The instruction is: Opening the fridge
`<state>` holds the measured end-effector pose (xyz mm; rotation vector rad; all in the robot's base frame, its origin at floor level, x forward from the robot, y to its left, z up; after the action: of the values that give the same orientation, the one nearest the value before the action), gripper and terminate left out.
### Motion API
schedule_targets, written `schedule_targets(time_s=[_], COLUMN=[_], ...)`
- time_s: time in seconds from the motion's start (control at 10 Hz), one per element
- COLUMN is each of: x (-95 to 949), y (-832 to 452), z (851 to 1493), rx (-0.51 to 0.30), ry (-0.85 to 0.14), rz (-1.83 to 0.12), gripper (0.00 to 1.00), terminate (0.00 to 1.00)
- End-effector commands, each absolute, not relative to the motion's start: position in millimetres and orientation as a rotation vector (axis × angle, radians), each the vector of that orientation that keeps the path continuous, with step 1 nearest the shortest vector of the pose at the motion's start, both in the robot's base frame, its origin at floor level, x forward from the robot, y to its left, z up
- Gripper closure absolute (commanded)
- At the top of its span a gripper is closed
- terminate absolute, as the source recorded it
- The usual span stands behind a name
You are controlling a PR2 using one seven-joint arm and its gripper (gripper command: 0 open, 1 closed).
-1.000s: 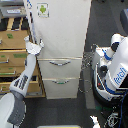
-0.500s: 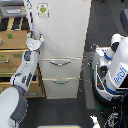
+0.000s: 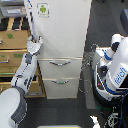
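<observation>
The fridge stands in the middle of the exterior view, tall and white, with a green-figure sticker on its upper door. Below are two drawers with curved silver handles, the upper and the lower. My arm rises from the bottom left. My gripper is at the left edge of the upper door, at the door's lower part, and looks open around the handle at that edge. The door is still shut.
A tan wooden drawer cabinet stands right beside the fridge on the exterior view's left, behind my arm. A white-and-blue robot body with loose cables stands on the exterior view's right. The floor is dark.
My gripper has shifted slightly down the exterior view, and the door's left edge has not moved.
</observation>
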<state>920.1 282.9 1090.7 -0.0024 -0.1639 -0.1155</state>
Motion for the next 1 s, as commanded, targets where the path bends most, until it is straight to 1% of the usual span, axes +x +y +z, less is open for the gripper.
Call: schedule_targets(time_s=[0.1,1.0], x=[928.0,925.3], y=[277.6,283.0], z=[1063.7,1056.7], rx=[-0.016,-0.028], ry=[-0.15,-0.127], rz=[-0.133,-0.144], gripper=[1.0,1.0], terminate=[0.0,0.0])
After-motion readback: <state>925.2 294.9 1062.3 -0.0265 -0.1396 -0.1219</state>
